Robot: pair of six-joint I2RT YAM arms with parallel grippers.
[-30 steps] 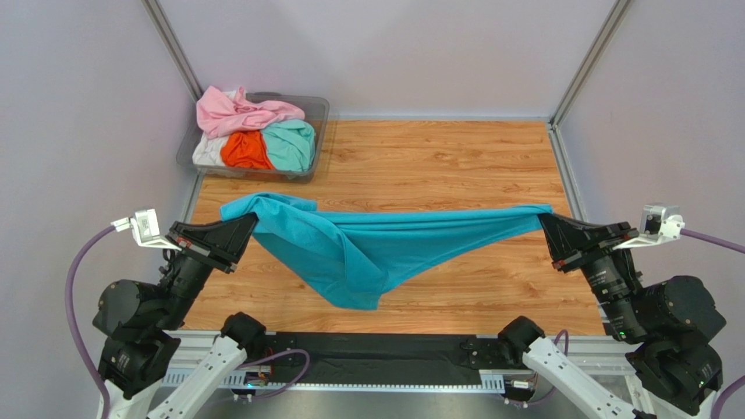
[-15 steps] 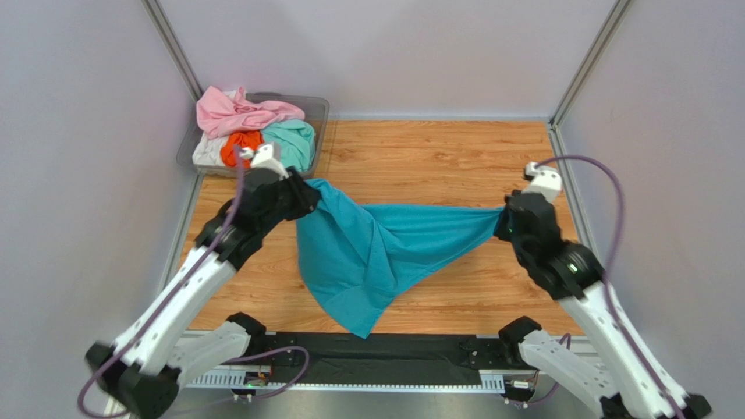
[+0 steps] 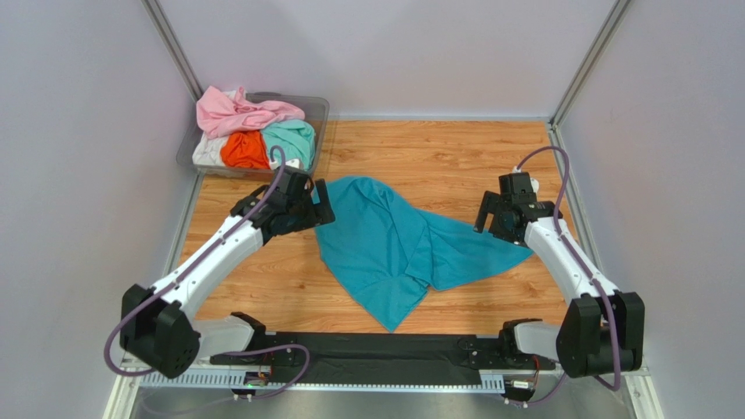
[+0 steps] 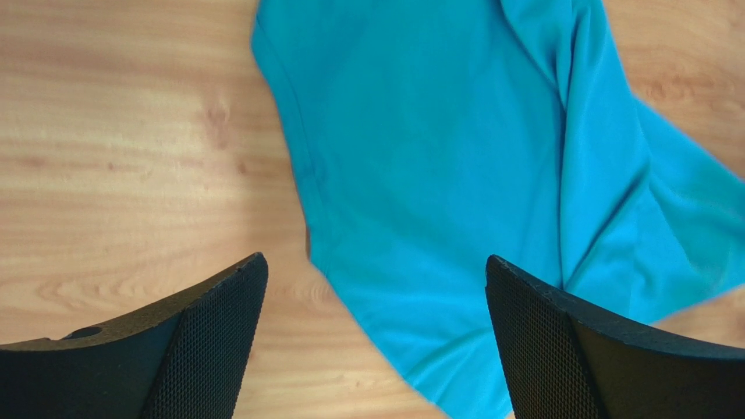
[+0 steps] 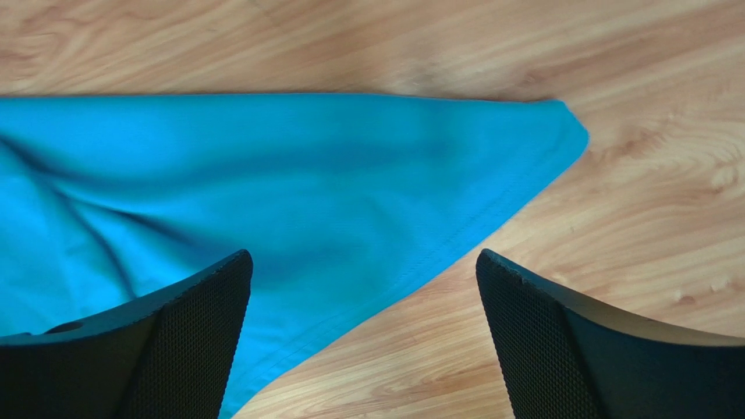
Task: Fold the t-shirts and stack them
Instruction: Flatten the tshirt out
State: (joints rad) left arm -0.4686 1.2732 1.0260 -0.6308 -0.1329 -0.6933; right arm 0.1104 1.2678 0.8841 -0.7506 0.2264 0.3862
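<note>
Teal t-shirt [image 3: 393, 249] rumpled on table [image 3: 437, 157], perhaps doubled over; both sets of jaws wide apart.

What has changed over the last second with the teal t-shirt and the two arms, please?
Both arms came down and moved inward. The left gripper and right gripper let go of the teal t-shirt, which dropped from its stretched hang and now lies rumpled on the table; both jaws stand open. The tub of other shirts stayed put.

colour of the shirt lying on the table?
Teal-blue t-shirt, plain; clearest in the left wrist view.
</note>
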